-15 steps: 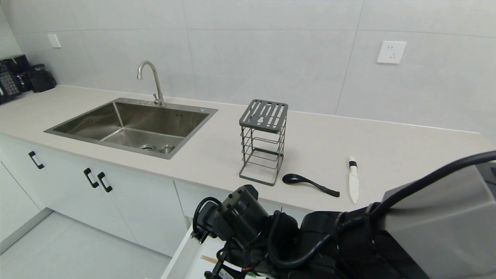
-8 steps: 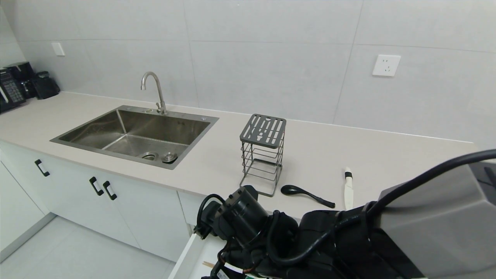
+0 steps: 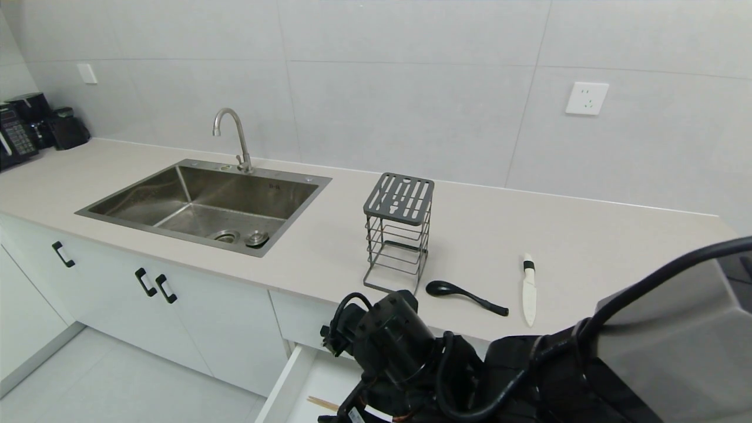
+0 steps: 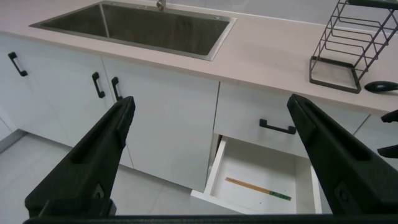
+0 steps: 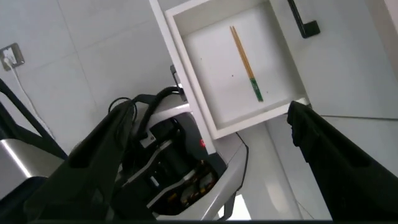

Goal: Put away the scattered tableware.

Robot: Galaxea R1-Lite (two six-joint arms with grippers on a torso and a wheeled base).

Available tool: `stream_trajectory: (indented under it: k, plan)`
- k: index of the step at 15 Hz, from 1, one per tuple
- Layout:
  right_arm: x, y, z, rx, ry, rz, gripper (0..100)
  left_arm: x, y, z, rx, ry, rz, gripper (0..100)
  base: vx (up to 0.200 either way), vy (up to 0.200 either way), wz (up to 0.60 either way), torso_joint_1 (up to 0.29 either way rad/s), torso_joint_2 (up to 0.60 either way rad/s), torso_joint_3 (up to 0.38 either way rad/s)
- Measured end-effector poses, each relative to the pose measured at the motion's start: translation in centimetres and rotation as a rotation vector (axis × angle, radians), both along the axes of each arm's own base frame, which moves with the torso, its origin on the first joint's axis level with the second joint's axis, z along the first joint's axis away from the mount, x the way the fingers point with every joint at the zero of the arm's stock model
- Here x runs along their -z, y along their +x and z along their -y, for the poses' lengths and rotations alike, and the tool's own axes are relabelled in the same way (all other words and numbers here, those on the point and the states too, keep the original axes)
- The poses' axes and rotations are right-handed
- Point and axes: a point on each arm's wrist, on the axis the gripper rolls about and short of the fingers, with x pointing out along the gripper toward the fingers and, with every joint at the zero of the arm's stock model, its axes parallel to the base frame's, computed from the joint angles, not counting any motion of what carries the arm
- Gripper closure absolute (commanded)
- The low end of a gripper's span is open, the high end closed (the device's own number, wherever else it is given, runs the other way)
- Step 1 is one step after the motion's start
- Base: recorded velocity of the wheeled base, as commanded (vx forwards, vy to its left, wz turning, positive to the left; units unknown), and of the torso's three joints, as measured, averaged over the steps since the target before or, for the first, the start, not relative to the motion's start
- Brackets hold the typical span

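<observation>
The left fingers (image 4: 93, 158) and the right fingers (image 5: 339, 155) stand apart, holding nothing; the spoon (image 3: 470, 298) lies ahead of and below the left ones, its long axis crosswise.

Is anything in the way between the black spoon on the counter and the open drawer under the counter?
Nothing visible. The spoon lies free near the front edge of the counter; the drawer is open, holding only chopsticks.
</observation>
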Motion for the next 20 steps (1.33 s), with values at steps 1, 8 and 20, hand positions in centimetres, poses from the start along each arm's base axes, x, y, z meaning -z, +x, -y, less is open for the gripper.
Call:
stream_trajectory:
  k: [1,8,20]
  plan:
    - [0.1,0.3,0.5,0.005,0.019,0.03,0,0.0,0.0,0.0,0.0,0.0,0.0,0,0.0,0.0,0.0,0.0,0.0,0.0]
    - [-1.0,1.8,4.7,0.116,0.003,0.058,0,0.0,0.0,0.0,0.0,0.0,0.0,0,0.0,0.0,0.0,0.0,0.0,0.0]
    - [-1.2,6.6,19.2,0.222,-0.084,0.082,0,0.0,0.0,0.0,0.0,0.0,0.0,0,0.0,0.0,0.0,0.0,0.0,0.0]
